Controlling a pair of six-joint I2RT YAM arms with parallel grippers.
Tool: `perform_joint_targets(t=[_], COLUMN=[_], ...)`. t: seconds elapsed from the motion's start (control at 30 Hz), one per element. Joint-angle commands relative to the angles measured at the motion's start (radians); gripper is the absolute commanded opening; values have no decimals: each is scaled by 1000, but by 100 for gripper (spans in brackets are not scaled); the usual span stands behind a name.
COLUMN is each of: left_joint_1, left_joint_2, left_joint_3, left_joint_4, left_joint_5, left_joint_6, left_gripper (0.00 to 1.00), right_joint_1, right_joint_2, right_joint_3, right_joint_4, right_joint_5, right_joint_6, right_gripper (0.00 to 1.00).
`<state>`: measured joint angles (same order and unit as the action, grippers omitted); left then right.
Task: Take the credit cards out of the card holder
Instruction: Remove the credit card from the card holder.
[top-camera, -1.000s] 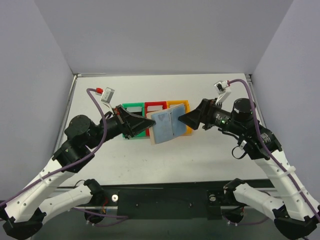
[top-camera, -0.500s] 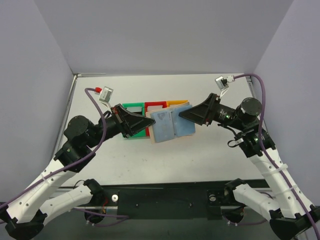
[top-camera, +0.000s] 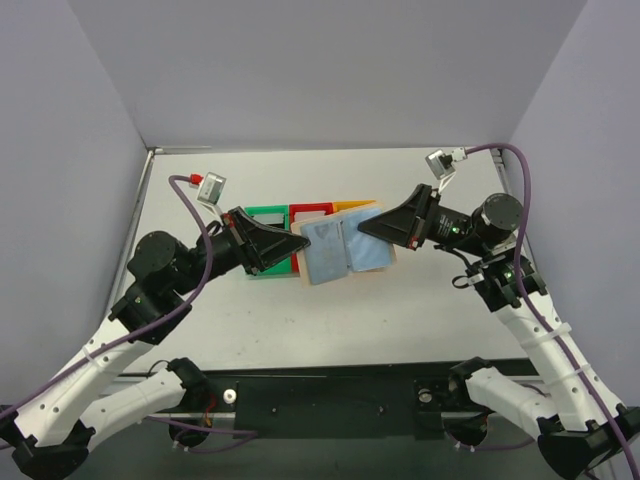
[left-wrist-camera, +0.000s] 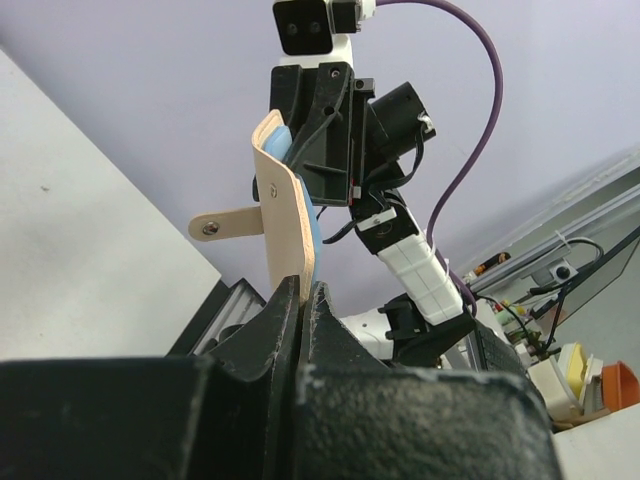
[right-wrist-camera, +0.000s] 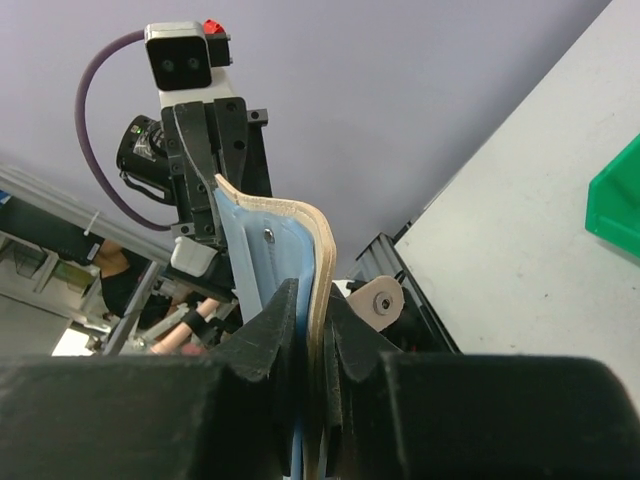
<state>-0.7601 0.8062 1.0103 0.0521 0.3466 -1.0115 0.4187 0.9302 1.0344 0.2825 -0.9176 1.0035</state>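
left claw (top-camera: 297, 246), right claw (top-camera: 363, 231) pinch card holder (top-camera: 338, 256) ends

No legible text, label, brand, number or sign appears on the tan bifold card holder with light blue panels (top-camera: 326, 256) or the green, red and orange plastic bins (top-camera: 310, 209).

Bare surface (top-camera: 400, 320) lies open across the lower centre of the frame and along its top edge. At centre the card holder (top-camera: 338, 255), clamped by jaws at both ends, bars the way; three bins (top-camera: 311, 206) crowd just behind it.
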Motion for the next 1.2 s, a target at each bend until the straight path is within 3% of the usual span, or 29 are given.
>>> perform_joint_targets(t=[0.0,0.23,0.77,0.93,1.17], left_joint_1=[5,5,5,5,7], left_joint_2=[-2,-27,-82,-84,-82], left_joint_3=[13,-9,-45,-47,-49], left_joint_4=[52,42,29,29,32], left_joint_5=[15,11,-8,-8,-9], left_joint_6=[-6,-1,5,2,-1], left_gripper=[4,17,20,28,29], right_joint_1=[0,-23,-49,-52,-52], right_joint_2=[-7,-8,-13,-16,-21], right_joint_3=[-5,-19,-45,-46,-43], right_joint_4=[73,107,162,162,159], right_joint_5=[-32,-23,-23,-23,-21], right_joint_6=[10,52,103,106,104], right_gripper=[0,0,0,0,0])
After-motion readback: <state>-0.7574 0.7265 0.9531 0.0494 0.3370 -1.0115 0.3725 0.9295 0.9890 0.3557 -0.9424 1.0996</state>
